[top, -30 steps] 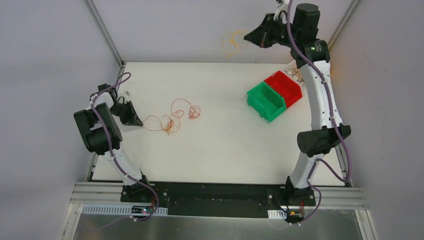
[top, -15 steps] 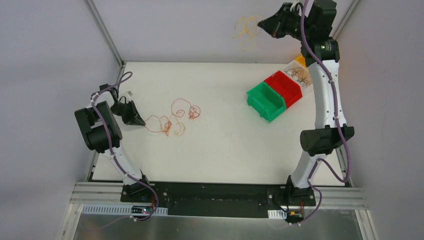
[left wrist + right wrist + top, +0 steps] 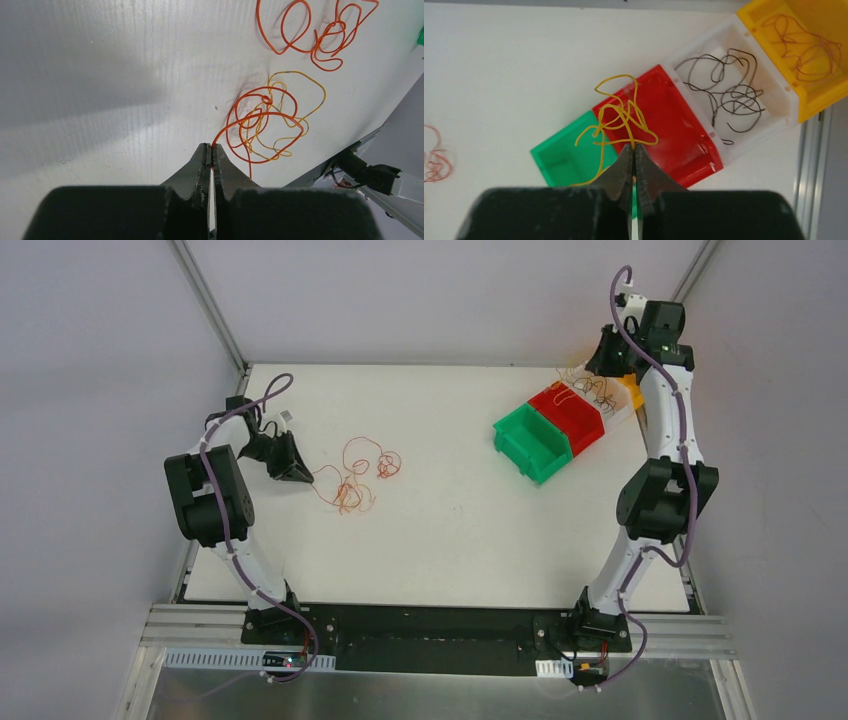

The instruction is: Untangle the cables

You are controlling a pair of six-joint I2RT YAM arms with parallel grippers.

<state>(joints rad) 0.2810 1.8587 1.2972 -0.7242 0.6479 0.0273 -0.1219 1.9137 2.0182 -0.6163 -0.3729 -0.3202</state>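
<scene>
Here the work is split between the two arms. The left fingers (image 3: 199, 167) are pressed together on the end of an orange strand (image 3: 227, 132). It runs forward from the pinch straight into a tangle (image 3: 265, 125) of orange and yellow cables on the counter (image 3: 100, 75), just ahead of the tips. A second orange curl (image 3: 315, 35) lies a little beyond that. The held strand's long axis lines up with the fingers, so drawing it out of the knot probably means pulling back along that line, away from the tangle. The left arm is much the nearer one to this heap. The right arm is well apart, at the far right corner. The right fingers (image 3: 621, 167) pinch a yellow wire (image 3: 621, 115) clear of the counter, bunched just past their tips. In the wrist view it sits over the seam between the red bin (image 3: 674, 130) and the green bin (image 3: 554, 155), with one tail trailing across the green one. The white bin (image 3: 769, 82) holding dark brown wires (image 3: 729, 90) and the yellow bin (image 3: 819, 95) holding reddish-brown wires (image 3: 809, 45) lie farther right. Which bin is meant for the yellow wire cannot be told, but a release here would likely land it in the red or green.
</scene>
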